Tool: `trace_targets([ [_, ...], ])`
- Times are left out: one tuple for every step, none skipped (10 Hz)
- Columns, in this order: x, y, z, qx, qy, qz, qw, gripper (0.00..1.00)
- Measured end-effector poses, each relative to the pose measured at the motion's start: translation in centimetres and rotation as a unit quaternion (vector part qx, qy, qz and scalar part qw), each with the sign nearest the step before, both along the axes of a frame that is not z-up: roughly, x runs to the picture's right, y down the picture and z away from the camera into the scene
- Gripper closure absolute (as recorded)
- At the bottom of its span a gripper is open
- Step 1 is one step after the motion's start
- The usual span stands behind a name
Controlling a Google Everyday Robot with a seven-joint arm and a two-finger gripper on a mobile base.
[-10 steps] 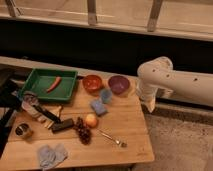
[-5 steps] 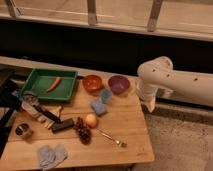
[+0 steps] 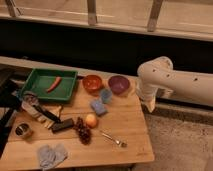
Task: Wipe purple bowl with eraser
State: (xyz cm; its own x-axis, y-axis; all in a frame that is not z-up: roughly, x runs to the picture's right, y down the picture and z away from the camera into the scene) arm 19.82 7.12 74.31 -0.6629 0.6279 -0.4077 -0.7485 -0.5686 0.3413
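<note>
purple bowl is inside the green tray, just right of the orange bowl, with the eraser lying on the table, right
Not quite. The camera view shows the purple bowl on the wooden table, outside the green tray. It is right of the orange bowl, and the eraser lies on the table. The claw hangs off the table's right edge, touching neither.

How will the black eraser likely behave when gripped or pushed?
The eraser lies flat and blocky, so it probably won't roll or tip. Being small, it is likely light and may slide on the wooden table. The gripper hangs beside the table's right edge.
</note>
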Motion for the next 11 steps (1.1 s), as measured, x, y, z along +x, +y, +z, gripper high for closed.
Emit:
trace_targets([
  [0.0, 0.0, 0.0, 0.000, 0.000, 0.000, 1.0000, 0.20],
  [0.0, 0.0, 0.0, 0.000, 0.000, 0.000, 1.0000, 0.20],
  [0.0, 0.0, 0.0, 0.000, 0.000, 0.000, 1.0000, 0.20],
  [0.0, 0.0, 0.0, 0.000, 0.001, 0.000, 1.0000, 0.20],
  [0.0, 0.0, 0.0, 0.000, 0.001, 0.000, 1.0000, 0.20],
  [-0.3, -0.3, -0.1, 0.001, -0.001, -0.003, 1.0000, 0.20],
  [-1.1, -0.4, -0.2, -0.002, -0.005, -0.010, 0.9999, 0.20],
  [-2.4, -0.7, -0.1, -0.001, -0.012, -0.018, 0.9998, 0.20],
  [-3.6, -0.9, -0.1, -0.001, -0.018, -0.022, 0.9996, 0.20],
  [-4.6, -1.1, -0.1, 0.000, -0.023, -0.025, 0.9994, 0.20],
  [-5.8, -1.2, -0.1, 0.001, -0.030, -0.026, 0.9992, 0.20],
])
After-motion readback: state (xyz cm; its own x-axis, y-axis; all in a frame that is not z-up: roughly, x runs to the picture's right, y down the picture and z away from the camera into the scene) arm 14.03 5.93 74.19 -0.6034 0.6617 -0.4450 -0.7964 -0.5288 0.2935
